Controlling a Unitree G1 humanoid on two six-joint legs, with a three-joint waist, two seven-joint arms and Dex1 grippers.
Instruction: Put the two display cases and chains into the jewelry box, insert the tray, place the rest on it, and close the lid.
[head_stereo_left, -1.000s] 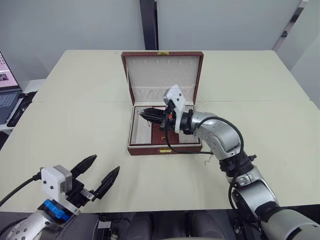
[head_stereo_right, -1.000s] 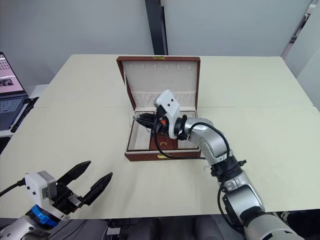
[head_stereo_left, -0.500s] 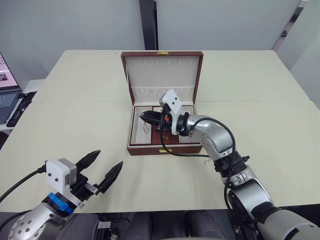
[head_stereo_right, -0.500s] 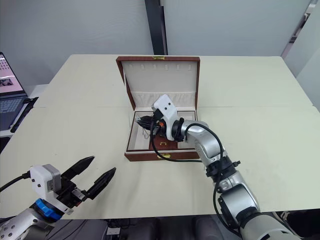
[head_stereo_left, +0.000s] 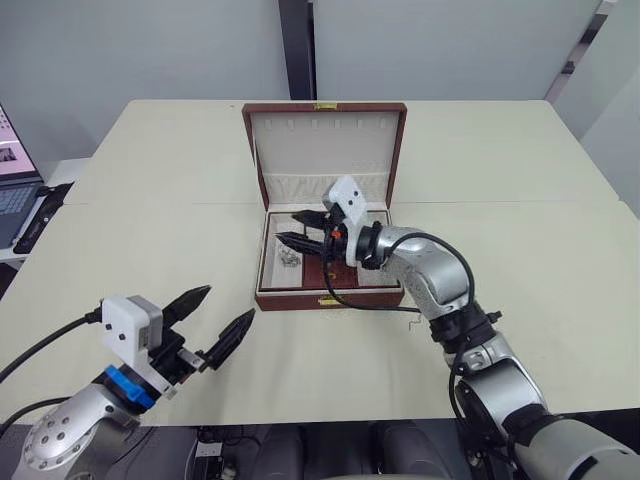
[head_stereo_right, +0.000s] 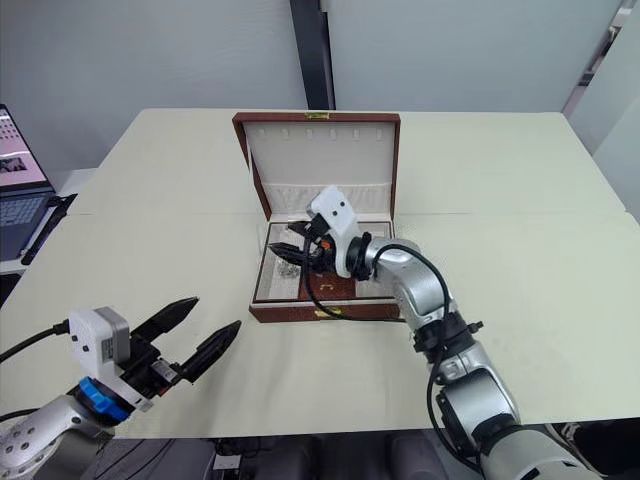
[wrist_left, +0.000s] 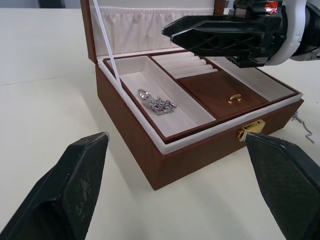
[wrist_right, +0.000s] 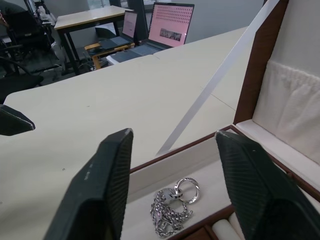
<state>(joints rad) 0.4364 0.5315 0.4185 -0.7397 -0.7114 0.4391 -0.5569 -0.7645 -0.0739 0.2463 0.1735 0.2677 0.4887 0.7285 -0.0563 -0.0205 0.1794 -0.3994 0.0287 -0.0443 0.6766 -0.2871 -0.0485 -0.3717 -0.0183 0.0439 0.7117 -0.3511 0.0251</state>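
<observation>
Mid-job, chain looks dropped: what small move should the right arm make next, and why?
Probably bring the right end effector to the chain in the jewelry box. Its fingers are open and the chain lies loose in the tray's side compartment, so it is still there to grasp.

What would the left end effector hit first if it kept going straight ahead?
Probably the jewelry box: the open left end effector points at its front left corner, with bare table between. Depth is uncertain.

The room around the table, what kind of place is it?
Probably an office or lab: a large pale table, open laptops on other desks, and plain grey walls.
</observation>
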